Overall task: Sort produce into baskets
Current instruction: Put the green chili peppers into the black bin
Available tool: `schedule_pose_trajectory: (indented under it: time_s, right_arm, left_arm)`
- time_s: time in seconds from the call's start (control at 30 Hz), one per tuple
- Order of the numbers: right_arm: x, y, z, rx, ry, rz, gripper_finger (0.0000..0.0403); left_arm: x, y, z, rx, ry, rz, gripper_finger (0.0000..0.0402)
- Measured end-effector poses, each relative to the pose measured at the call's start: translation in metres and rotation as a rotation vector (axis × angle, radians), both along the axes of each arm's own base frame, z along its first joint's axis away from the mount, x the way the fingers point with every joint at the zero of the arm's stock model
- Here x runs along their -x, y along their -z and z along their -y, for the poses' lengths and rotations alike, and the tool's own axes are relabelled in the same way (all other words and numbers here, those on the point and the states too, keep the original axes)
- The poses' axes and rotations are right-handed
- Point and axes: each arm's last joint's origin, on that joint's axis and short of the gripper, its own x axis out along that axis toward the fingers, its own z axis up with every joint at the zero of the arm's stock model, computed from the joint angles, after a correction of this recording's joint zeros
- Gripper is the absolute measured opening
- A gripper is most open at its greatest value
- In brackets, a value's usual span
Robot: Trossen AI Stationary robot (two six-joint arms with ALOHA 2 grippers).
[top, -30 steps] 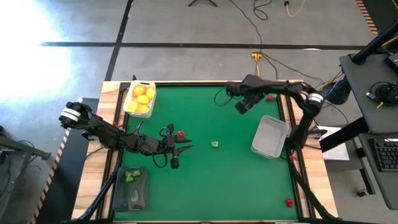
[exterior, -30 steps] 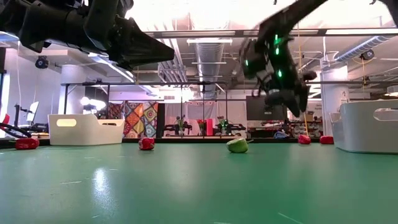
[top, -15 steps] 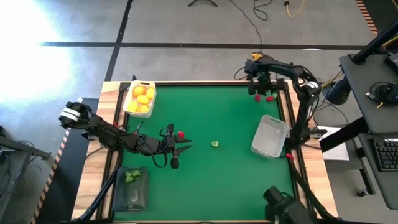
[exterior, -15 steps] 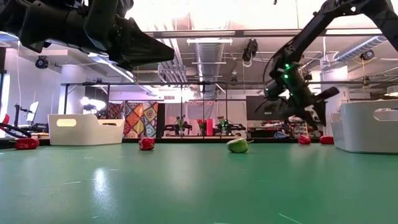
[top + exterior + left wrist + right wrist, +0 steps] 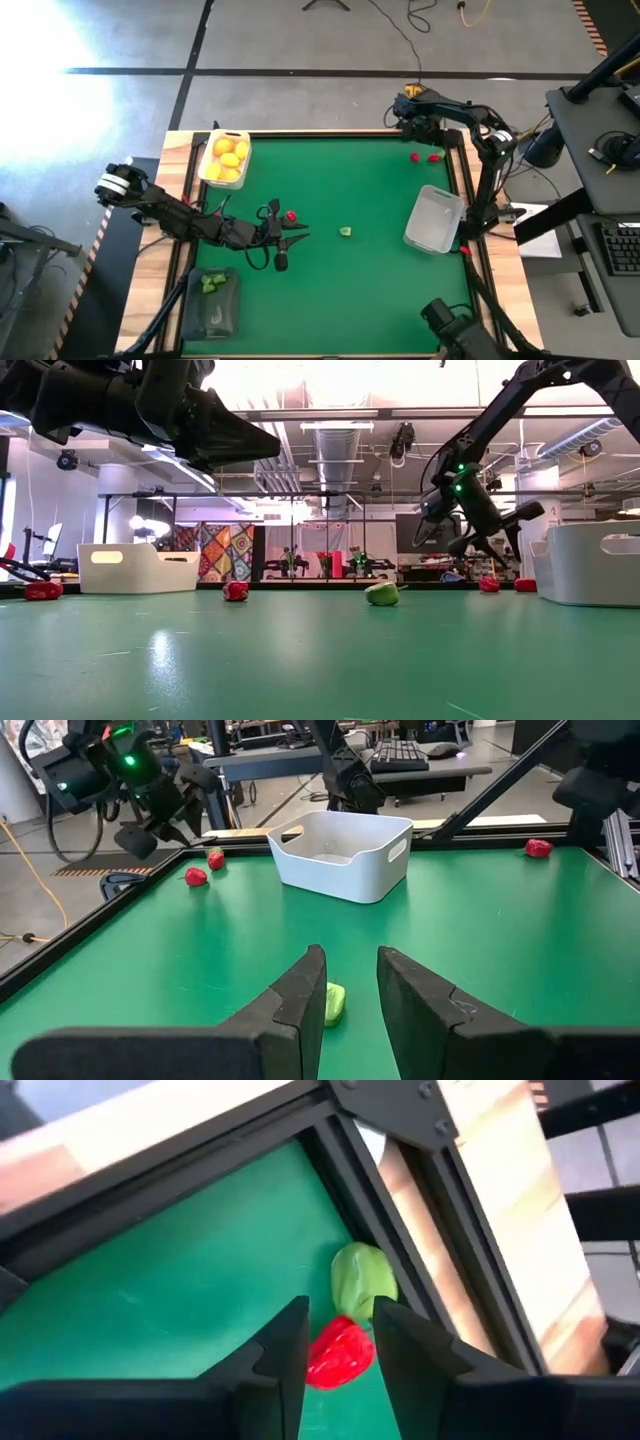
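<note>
Right gripper (image 5: pixel 337 1342), fingers slightly parted and empty, hovers at the far right corner over a red piece (image 5: pixel 339 1352) beside a green piece (image 5: pixel 363 1283), lined up to grasp; left gripper (image 5: pixel 351 982) waits mid-table, parted, empty

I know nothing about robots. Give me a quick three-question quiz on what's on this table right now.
1. True or false: the white basket holds yellow fruits.
2. What colour are the pieces in the dark basket? A red, B green, C yellow.
3. Fill in: the piece showing between the right gripper fingers is ___.

Key: 1 true; 2 B; 3 red.
</note>
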Motion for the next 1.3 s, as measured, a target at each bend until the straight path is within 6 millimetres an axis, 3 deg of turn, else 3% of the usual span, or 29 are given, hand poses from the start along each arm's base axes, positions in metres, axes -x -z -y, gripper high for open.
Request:
schedule_pose_trajectory:
  time_s: [0.17, 0.4, 0.67, 0.87, 1.1, 1.3]
  right_arm:
    - [-0.008, 0.009, -0.013, 0.101, 0.109, -0.058, 0.0116]
    - [-0.003, 0.028, -0.033, 0.222, 0.246, -0.159, 0.0116]
    - [-0.001, 0.044, -0.030, 0.281, 0.248, -0.106, 0.0130]
    - [0.002, 0.057, -0.032, 0.295, 0.234, -0.071, 0.0178]
    - [0.006, 0.060, -0.037, 0.324, 0.269, -0.095, 0.0224]
    - [-0.003, 0.045, -0.022, 0.372, 0.206, -0.085, 0.0227]
  left_arm:
    - [0.000, 0.000, 0.000, 0.000, 0.000, 0.000, 0.0077]
    - [0.000, 0.000, 0.000, 0.000, 0.000, 0.000, 0.0077]
    - [0.000, 0.000, 0.000, 0.000, 0.000, 0.000, 0.0077]
    - [0.000, 0.000, 0.000, 0.000, -0.001, 0.000, 0.0077]
    - [0.000, 0.000, 0.000, -0.001, -0.002, -0.003, 0.0077]
    - [0.000, 0.000, 0.000, -0.001, -0.002, -0.003, 0.0077]
